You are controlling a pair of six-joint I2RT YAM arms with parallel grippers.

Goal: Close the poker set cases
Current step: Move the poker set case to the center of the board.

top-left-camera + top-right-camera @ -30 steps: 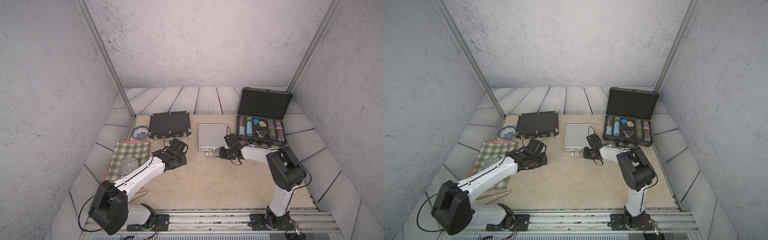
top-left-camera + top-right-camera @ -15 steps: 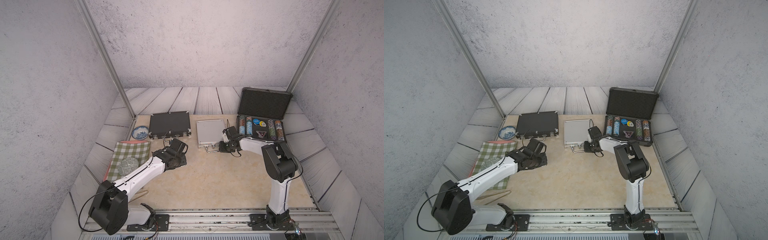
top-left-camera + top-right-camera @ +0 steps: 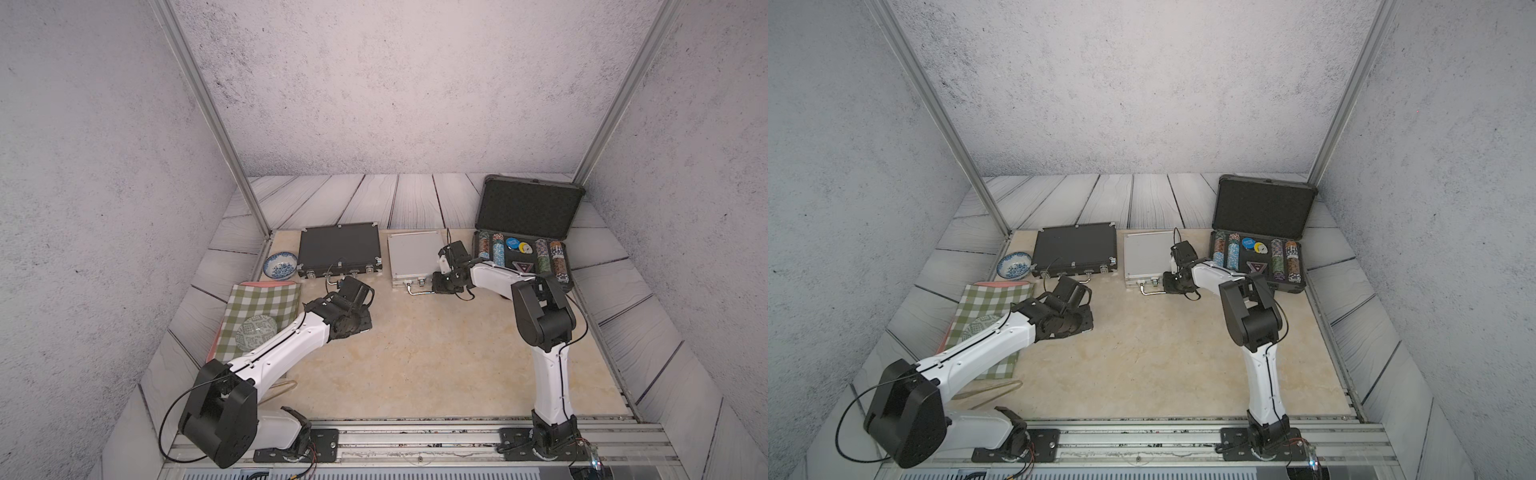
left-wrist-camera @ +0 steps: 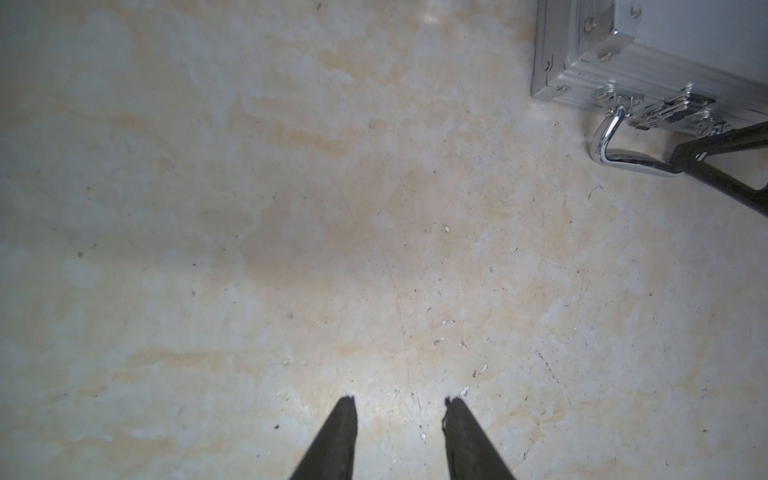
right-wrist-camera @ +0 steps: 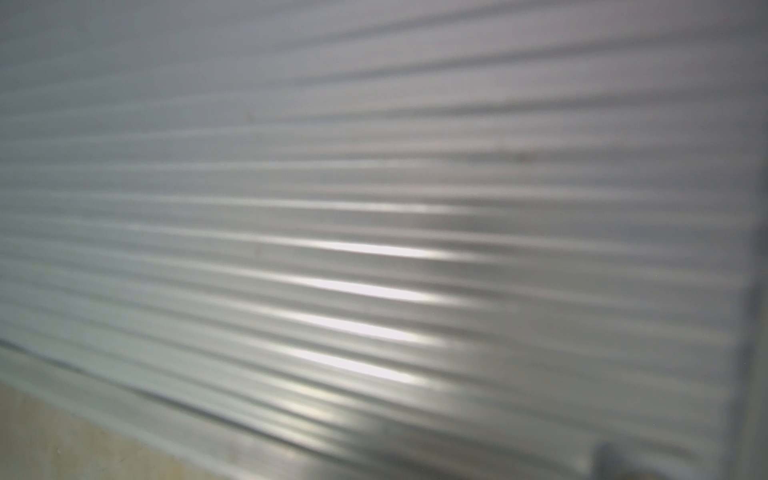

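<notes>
Three poker set cases stand along the back of the table in both top views. The black flat case (image 3: 338,249) lies shut. The silver case (image 3: 415,257) lies shut, its ribbed lid (image 5: 374,208) filling the right wrist view. The dark-grey case (image 3: 523,266) stands open, lid (image 3: 528,208) upright, with chips in its tray. My right gripper (image 3: 434,289) is at the silver case's handle (image 4: 623,160), and its fingertips (image 4: 685,166) are slightly apart at the handle's end. My left gripper (image 4: 401,401) hangs open over bare table in front of the black case.
A blue patterned bowl (image 3: 281,265) sits left of the black case. A green checked cloth (image 3: 262,311) with a round patterned dish (image 3: 256,336) lies at the left. Grey walls close in three sides, and a metal rail (image 3: 415,440) runs along the front.
The silver case has slid back toward the rear wall, and my right gripper went with it at the handle. The left arm has not moved.
</notes>
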